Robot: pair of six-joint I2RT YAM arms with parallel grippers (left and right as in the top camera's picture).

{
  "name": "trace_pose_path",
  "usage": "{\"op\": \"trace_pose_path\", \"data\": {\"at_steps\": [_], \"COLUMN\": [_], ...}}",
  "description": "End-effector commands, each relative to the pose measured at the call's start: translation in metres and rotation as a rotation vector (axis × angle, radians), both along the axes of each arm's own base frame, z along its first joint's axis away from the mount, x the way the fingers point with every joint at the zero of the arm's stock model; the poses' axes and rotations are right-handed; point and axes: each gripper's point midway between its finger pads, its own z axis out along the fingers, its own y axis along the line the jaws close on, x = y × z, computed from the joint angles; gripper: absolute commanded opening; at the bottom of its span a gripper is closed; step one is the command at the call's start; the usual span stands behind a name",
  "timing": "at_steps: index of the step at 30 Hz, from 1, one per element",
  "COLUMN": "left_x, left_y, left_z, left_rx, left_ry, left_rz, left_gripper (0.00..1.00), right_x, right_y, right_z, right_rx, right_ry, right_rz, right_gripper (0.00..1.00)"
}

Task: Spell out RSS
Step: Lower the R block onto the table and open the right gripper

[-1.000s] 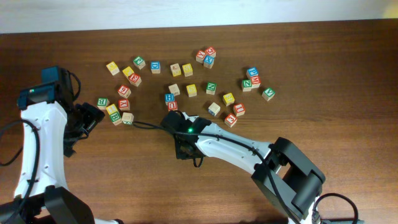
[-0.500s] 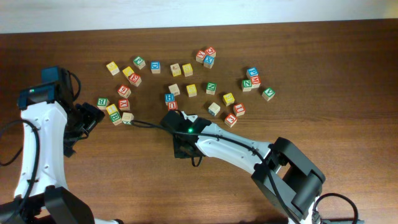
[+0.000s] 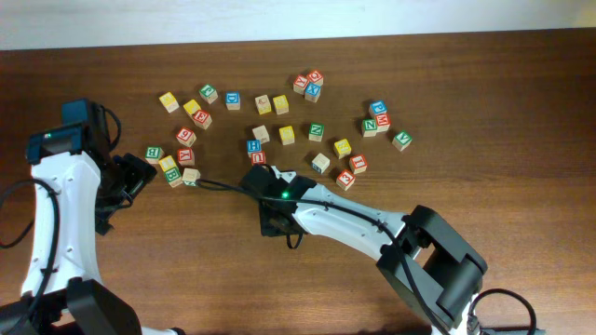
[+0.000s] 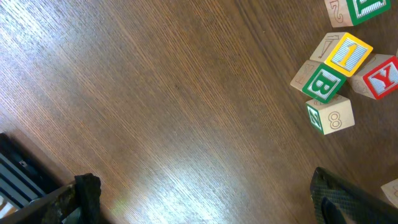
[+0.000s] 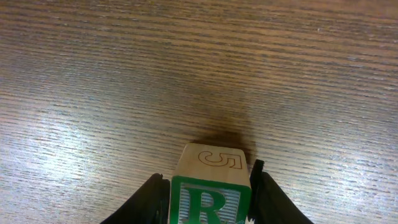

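Observation:
The R cube point(image 5: 210, 190), green letter and green border with a 5 on a side face, rests on the bare table. My right gripper point(image 5: 208, 173) straddles it, open, with a thin gap at each finger. From overhead the right gripper point(image 3: 276, 221) hides the cube, in front of the scattered blocks. Several yellow-faced cubes lie in the scatter, for example one point(image 3: 287, 135) and another point(image 3: 280, 104); their letters are too small to read. My left gripper point(image 3: 130, 181) stands wide open over bare wood point(image 4: 202, 186), holding nothing.
Lettered cubes lie spread across the far half of the table point(image 3: 521, 195). A small cluster sits by the left gripper: a yellow 1 cube point(image 4: 348, 53), a green B cube point(image 4: 323, 82), an 8 cube point(image 4: 333, 117) and a red Y cube point(image 4: 380, 78).
The right gripper's jaws have eased apart a little around the R cube. Neither arm has otherwise moved.

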Motion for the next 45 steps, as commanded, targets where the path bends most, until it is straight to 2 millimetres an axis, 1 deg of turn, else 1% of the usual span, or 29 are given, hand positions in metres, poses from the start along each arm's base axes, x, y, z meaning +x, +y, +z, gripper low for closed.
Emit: {"op": "trace_pose_path", "data": {"at_steps": [1,5,10,13,14,18,21,25,26,27,28,29,30,33,37,40,42,44,45], "left_x": [-0.001,-0.001,-0.001,-0.001,-0.001,-0.001,-0.001,-0.001,-0.001,-0.001,-0.001,-0.001,-0.001,-0.001,-0.001,-0.001,-0.001,-0.001,-0.001], "left_y": [0.001,0.001,0.001,0.001,0.001,0.001,0.001,0.001,0.001,0.001,0.001,0.001,0.001,0.001,0.001,0.001,0.001,0.001,0.001], "left_z": [-0.003,-0.003,-0.003,-0.003,-0.003,-0.003,-0.003,-0.003,-0.003,-0.003,-0.003,-0.003,-0.003,-0.003,-0.003,-0.003,-0.003,-0.003,-0.003], "left_rx": [0.002,0.002,0.002,0.002,0.002,0.002,0.002,0.002,0.002,0.002,0.002,0.002,0.002,0.002,0.002,0.002,0.002,0.002,0.002], "left_ry": [0.011,0.011,0.011,0.011,0.011,0.011,0.011,0.011,0.011,0.011,0.011,0.011,0.011,0.012,0.011,0.011,0.011,0.011,0.011], "left_rz": [-0.005,-0.005,-0.005,-0.005,-0.005,-0.005,-0.005,-0.005,-0.005,-0.005,-0.005,-0.005,-0.005,-0.005,-0.005,-0.005,-0.005,-0.005,-0.005], "left_gripper": [0.99,0.99,0.99,0.99,0.99,0.99,0.99,0.99,0.99,0.99,0.99,0.99,0.99,0.99,0.99,0.99,0.99,0.99,0.99], "right_x": [0.002,0.002,0.004,0.004,0.004,0.004,0.004,0.004,0.004,0.005,0.006,0.008,0.009,0.019,0.036,0.051,0.061,0.074,0.082], "right_y": [-0.005,-0.005,-0.008,-0.007,-0.007,-0.007,-0.007,-0.007,-0.006,-0.006,-0.005,-0.004,-0.005,-0.008,-0.011,-0.008,-0.005,-0.001,0.001], "right_z": [-0.006,-0.006,-0.006,-0.006,-0.006,-0.006,-0.006,-0.006,-0.006,-0.005,-0.004,-0.001,0.001,0.014,0.039,0.071,0.099,0.124,0.142], "right_rx": [-0.019,-0.015,-0.015,-0.016,-0.018,-0.019,-0.019,-0.024,-0.023,-0.022,-0.020,-0.019,-0.023,-0.029,-0.029,-0.025,-0.019,0.001,0.015], "right_ry": [0.003,0.003,0.008,0.003,0.001,0.001,0.000,-0.004,-0.004,-0.006,-0.010,-0.013,-0.013,-0.012,-0.024,-0.059,-0.095,-0.144,-0.181], "right_rz": [-0.036,-0.050,-0.074,-0.049,-0.039,-0.020,-0.016,0.013,0.013,0.016,0.025,0.033,0.032,0.030,0.060,0.148,0.205,0.234,0.245], "right_gripper": [0.30,0.26,0.25,0.28,0.30,0.35,0.36,0.43,0.52,0.65,0.82,0.95,0.96,0.97,0.97,0.96,0.97,1.00,0.98]}}
